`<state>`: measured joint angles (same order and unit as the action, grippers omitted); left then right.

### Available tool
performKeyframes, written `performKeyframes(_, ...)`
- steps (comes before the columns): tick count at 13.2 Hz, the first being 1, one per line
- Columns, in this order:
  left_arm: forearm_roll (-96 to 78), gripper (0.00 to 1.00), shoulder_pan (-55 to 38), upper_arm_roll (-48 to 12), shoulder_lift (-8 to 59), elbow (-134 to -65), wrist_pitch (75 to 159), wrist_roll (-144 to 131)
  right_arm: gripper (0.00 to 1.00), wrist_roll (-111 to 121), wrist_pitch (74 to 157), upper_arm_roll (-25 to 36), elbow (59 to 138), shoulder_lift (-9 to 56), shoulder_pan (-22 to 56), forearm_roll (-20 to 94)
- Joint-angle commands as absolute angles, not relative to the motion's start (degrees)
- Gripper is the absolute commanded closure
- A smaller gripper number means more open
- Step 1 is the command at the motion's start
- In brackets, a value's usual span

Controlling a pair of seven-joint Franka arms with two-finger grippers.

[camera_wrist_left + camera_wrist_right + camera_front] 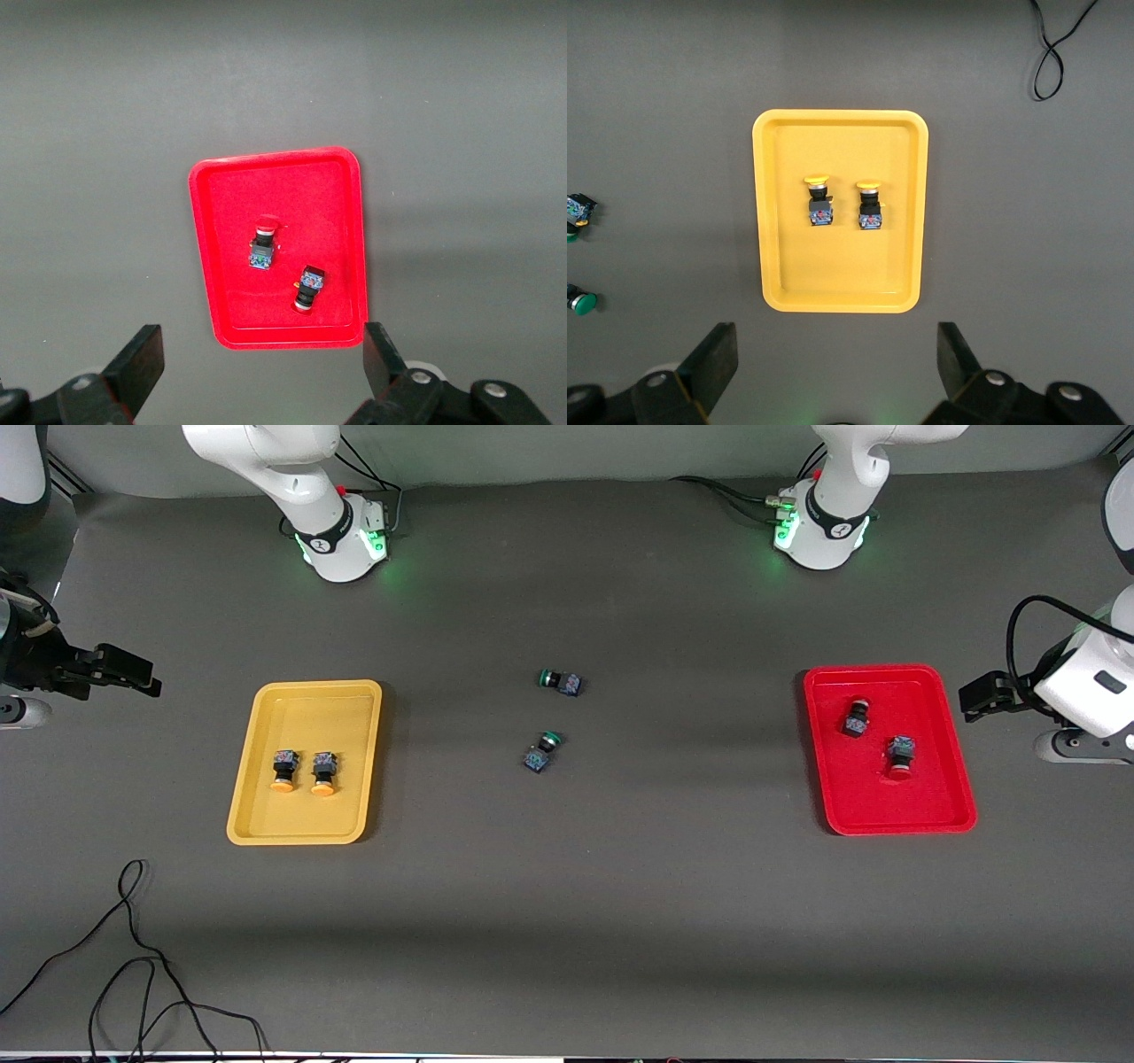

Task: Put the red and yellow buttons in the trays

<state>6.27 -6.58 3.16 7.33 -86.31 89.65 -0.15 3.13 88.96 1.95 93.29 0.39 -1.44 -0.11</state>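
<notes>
Lying side by side in the yellow tray (306,828), two yellow buttons (283,770) (323,772) are resting on their dark, blocky bodies, their round orange-yellow caps pointing toward the front camera. The tray is a shallow, smooth plastic rectangle with rounded corners and a raised rim, sitting on the matte grey table (567,921) toward the right arm's end. Its twin, the red tray (895,824), is sitting toward the left arm's end of the table and is holding two red buttons (856,718) (901,756), slightly apart and angled differently. Midway between the yellow tray and the red one, two green buttons (560,682) (541,751) are lying loose on the table, one nearer the front camera than the other. The right gripper (837,359) is hanging above the table just outside the yellow tray, its black fingers spread wide and holding nothing. The left gripper (263,363) is hanging likewise just outside the red tray, jaws wide and empty. A thin black cable (133,965) is curling across the table, nearer the front camera than the yellow tray.
</notes>
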Motion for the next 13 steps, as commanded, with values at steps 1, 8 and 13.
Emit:
performKeyframes(1,6.15,0.0,-8.0,4.57,6.77,-85.78,88.68,-0.97,0.0,2.02,88.68,1.49,91.93,0.7,-1.93,-0.88)
performKeyframes(8,4.04,0.0,-7.47,5.01,0.89,-92.01,92.72,-0.88,0.0,2.46,88.68,1.49,91.93,0.79,-1.93,-0.97)
performKeyframes(13,4.22,0.0,-6.77,4.92,0.7,-91.41,92.02,-1.05,0.0,2.64,88.77,1.49,91.93,0.79,-2.02,-0.97)
